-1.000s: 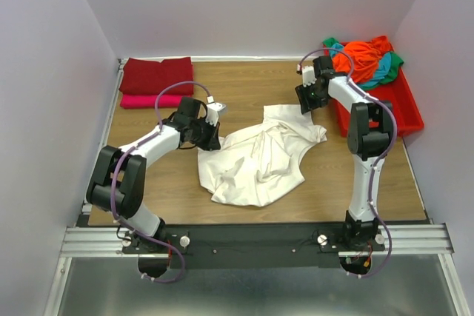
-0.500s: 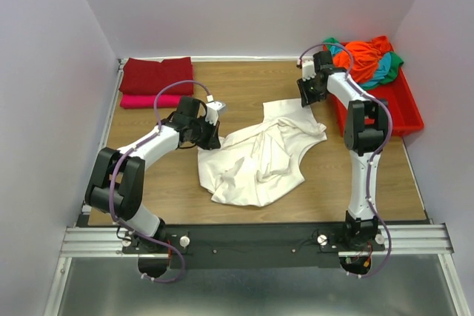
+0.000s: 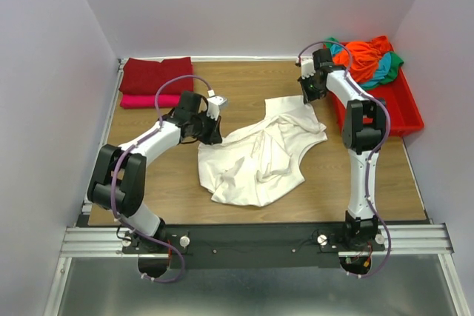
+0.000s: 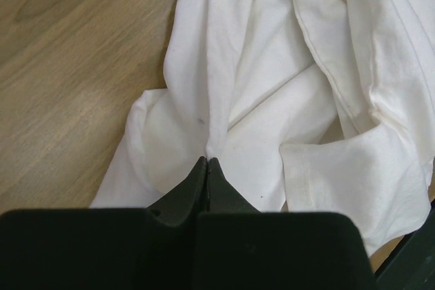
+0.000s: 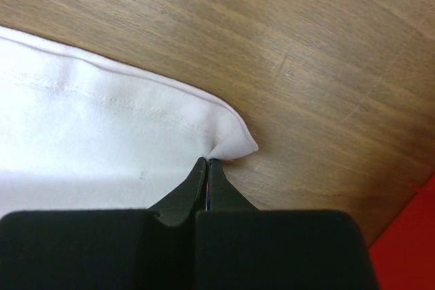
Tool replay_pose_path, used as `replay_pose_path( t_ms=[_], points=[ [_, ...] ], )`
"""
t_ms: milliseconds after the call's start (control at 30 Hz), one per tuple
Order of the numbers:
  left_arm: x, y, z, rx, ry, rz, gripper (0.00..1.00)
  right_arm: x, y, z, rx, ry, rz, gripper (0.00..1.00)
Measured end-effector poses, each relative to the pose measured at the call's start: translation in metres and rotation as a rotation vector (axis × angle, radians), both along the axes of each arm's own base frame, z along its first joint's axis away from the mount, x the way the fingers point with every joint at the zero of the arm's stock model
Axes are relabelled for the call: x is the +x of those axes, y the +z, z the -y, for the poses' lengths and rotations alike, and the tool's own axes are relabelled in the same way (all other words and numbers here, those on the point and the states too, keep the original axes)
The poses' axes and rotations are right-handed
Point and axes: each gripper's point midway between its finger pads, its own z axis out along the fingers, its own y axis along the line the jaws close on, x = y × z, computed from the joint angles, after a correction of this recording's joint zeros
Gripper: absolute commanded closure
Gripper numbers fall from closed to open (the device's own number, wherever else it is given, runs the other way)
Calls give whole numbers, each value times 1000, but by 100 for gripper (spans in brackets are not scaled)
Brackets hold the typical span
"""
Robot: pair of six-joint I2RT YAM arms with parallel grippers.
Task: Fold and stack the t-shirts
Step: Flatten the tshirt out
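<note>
A crumpled cream-white t-shirt lies on the middle of the wooden table. My left gripper is shut on a fold at the shirt's left edge. At the shirt's far right corner my right gripper is shut on the hemmed corner. A folded dark red t-shirt rests on a folded bright pink t-shirt at the far left. Orange, teal and green t-shirts are heaped in the red tray.
The red plastic tray sits along the right side, close behind the right arm. Grey walls enclose the table on the left, back and right. Bare wood shows beyond the shirt's corner.
My right gripper has moved towards the back of the table and shut on the shirt's far right corner. The left gripper has shifted slightly to the far side, still holding the cloth.
</note>
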Motion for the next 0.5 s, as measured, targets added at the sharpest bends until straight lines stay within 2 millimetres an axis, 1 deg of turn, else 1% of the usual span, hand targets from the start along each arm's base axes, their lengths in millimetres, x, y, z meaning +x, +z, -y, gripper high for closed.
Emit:
replay_pose_path(
  t_ms=[200,300,333,400,467,500],
  points=[
    [20,14,7,-13,3,34,100,4,6,3,-22,25,20,99],
    [38,24,14,-24,3,61,100,6,12,3,-26,36,33,99],
    [41,24,15,-25,3,62,100,6,14,3,-27,38,40,99],
    [55,26,20,-28,4,71,100,6,21,4,-32,40,54,99],
    [63,24,23,-29,6,66,100,8,37,5,-35,40,89,99],
    [71,23,26,-31,8,65,100,9,43,5,-36,40,104,99]
  ],
)
